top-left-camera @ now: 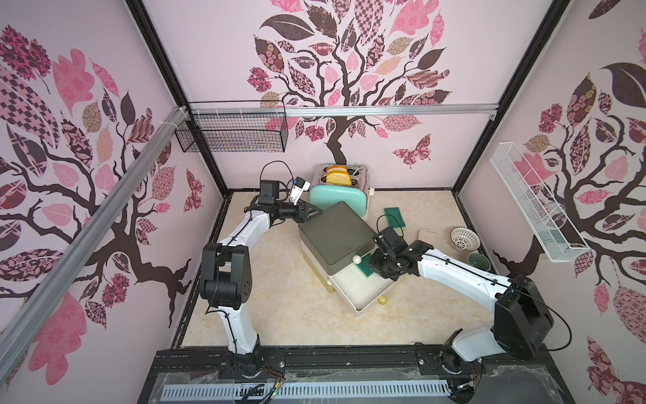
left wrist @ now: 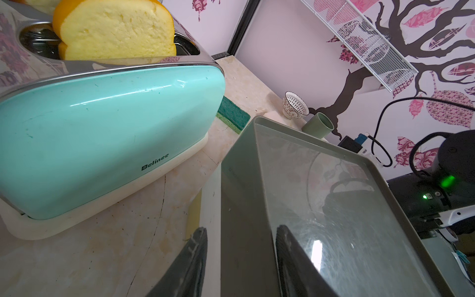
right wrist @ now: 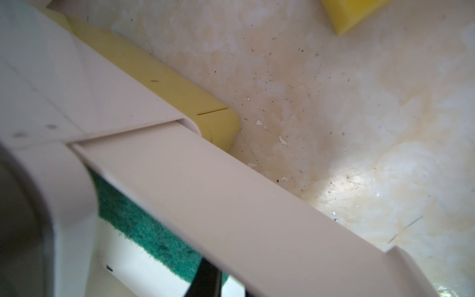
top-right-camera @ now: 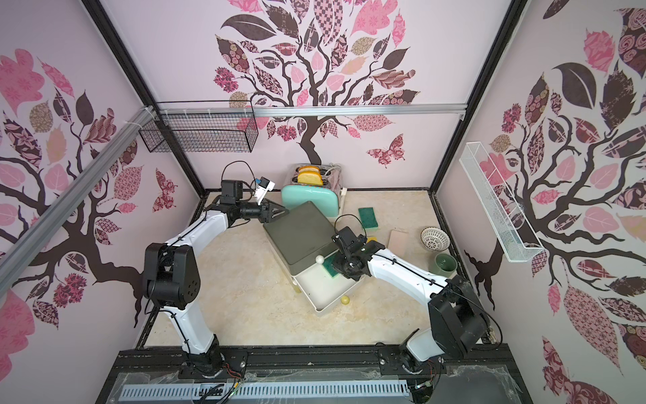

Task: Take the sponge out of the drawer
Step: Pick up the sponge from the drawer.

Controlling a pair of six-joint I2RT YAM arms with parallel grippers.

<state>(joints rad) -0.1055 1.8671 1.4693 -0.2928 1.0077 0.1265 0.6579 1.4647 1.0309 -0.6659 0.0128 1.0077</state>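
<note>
In both top views we see the green sponge (top-left-camera: pixel 365 268) lying at the far right of the open white drawer (top-left-camera: pixel 360 292), half hidden under the right gripper (top-left-camera: pixel 375 267); only the right wrist view shows a dark finger (right wrist: pixel 205 277) against its edge. That claw has not closed on the sponge. The left gripper (left wrist: pixel 240 257) pinches the cabinet's far-left corner (left wrist: pixel 246 205).
</note>
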